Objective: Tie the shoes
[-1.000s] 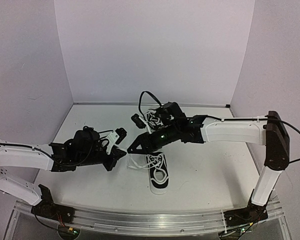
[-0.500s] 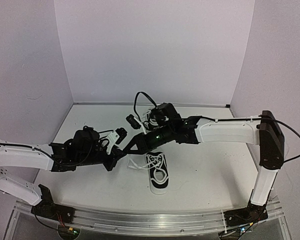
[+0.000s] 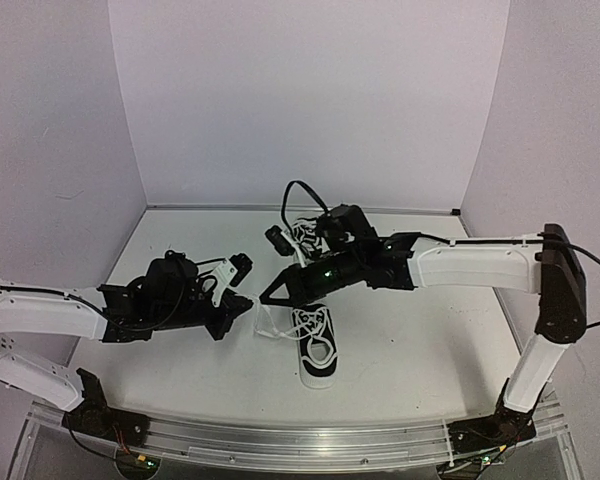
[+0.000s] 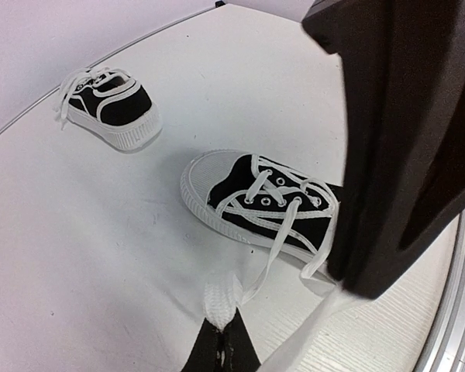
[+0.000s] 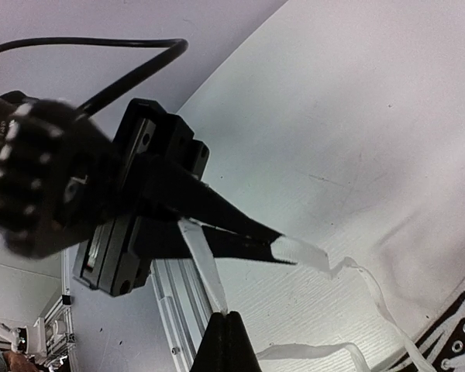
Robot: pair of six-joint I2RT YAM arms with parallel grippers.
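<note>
Sneakers, two of them, lay on the white table (image 3: 430, 340). The near shoe (image 3: 317, 350) sat upright on its sole, toe cap away from the arm bases, with its white laces loose and trailing off to its left. The far shoe (image 3: 304, 237) stood well beyond the near shoe's toe, toward the back wall, and was partly hidden by the right arm.

The left gripper (image 3: 247, 309) hung just left of the near shoe's laced part, its jaws pressed together on the first lace end (image 4: 220, 298). In the left wrist view that flat white tip stuck out above the pinched fingertips, and the strand ran from it to the near shoe's eyelets.

The right gripper (image 3: 266, 298) hovered between the left gripper and the near shoe, its tip close to the left one. Its jaws were likewise clamped tight on the second lace end (image 5: 204, 263), a flat strip rising from its fingertips in the right wrist view. Whether the two grippers touched could not be told. Both lace ends were lifted off the table to the left of the near shoe.
</note>
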